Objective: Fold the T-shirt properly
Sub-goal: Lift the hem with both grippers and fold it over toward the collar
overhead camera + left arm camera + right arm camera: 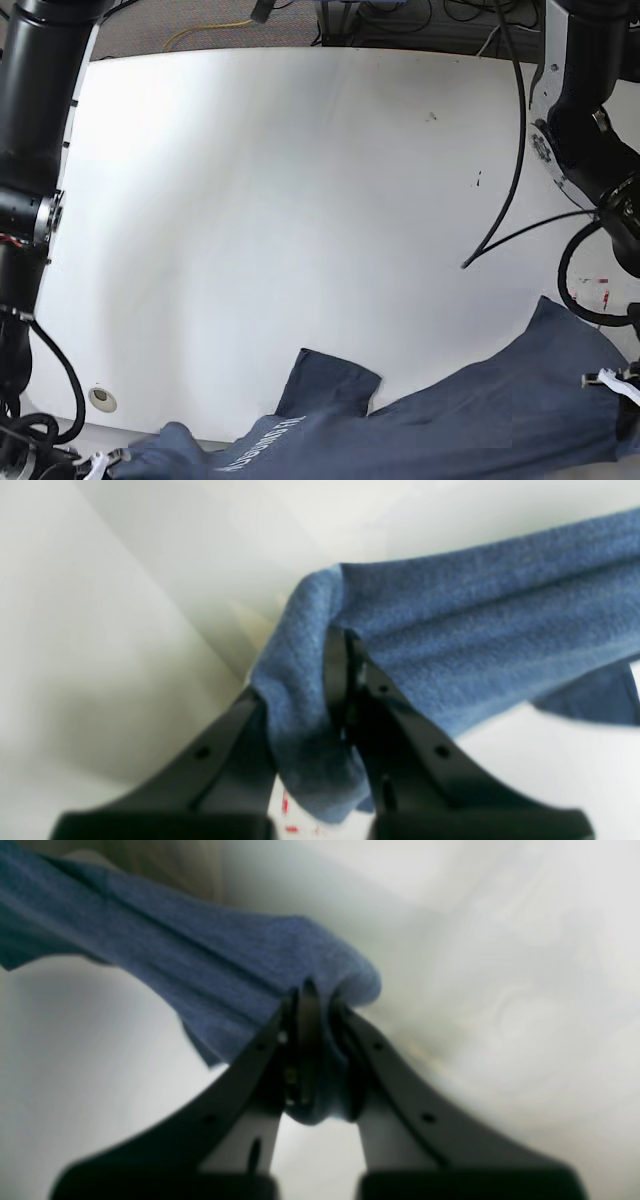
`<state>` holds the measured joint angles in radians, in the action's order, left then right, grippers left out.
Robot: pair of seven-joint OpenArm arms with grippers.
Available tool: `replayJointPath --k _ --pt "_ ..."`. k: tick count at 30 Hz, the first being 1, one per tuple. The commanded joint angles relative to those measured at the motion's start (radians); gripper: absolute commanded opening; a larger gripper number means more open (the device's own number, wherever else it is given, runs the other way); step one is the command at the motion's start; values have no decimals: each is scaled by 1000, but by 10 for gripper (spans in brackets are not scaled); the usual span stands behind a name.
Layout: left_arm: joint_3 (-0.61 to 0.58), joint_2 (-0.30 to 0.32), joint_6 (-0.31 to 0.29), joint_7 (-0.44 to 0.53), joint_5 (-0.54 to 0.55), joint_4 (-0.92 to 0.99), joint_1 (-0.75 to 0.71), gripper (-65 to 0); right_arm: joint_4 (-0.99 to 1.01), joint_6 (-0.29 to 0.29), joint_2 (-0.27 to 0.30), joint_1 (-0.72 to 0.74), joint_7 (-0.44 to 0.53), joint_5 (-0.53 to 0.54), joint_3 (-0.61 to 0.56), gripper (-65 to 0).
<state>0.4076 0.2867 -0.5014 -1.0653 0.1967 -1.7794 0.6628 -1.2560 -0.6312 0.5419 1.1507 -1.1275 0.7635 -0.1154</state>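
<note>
The slate-blue T-shirt (pixel 470 420) hangs stretched along the near edge of the white table (pixel 300 200). White lettering (pixel 255 455) shows near its left end and one sleeve (pixel 330 385) is in the air above the tabletop. My left gripper (pixel 345 645) is shut on a bunched edge of the T-shirt (pixel 475 620), which runs off to the right. My right gripper (pixel 322 1000) is shut on another bunched edge of the T-shirt (pixel 200 965), which runs off to the left. In the base view both grippers sit at the bottom corners, mostly cut off by the picture's edges.
Black arm links stand at the left (pixel 30 150) and right (pixel 590 140) edges of the table. A black cable (pixel 505 150) hangs over the right part of the table. A small round fitting (pixel 100 397) sits near the front left corner.
</note>
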Motion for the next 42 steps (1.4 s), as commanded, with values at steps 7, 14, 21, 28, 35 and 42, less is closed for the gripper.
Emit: replayJointPath --k 7,14,21,28,35,42 --pt "4 -14 -89 9 -26 -66 -212 -650 -141 4 25 -329 5 -23 151 -650" --pt "4 -14 -159 50 -29 -73 -447 -650 -264 4 14 -673 7 -25 302 -650" --pt "4 -11 -171 150 -29 -73 -682 -650 -296 4 -29 -888 8 -25 394 -650" --pt "6 -11 -173 150 -30 -73 -838 -650 -425 4 -30 -1035 4 -25 415 -650" --pt "92 -14 -173 152 -26 -73 -895 -650 -502 4 -35 -1156 8 -25 415 -650" --pt "135 -17 -174 152 -26 -69 -817 -650 -503 4 -90 -1096 10 -32 409 -650"
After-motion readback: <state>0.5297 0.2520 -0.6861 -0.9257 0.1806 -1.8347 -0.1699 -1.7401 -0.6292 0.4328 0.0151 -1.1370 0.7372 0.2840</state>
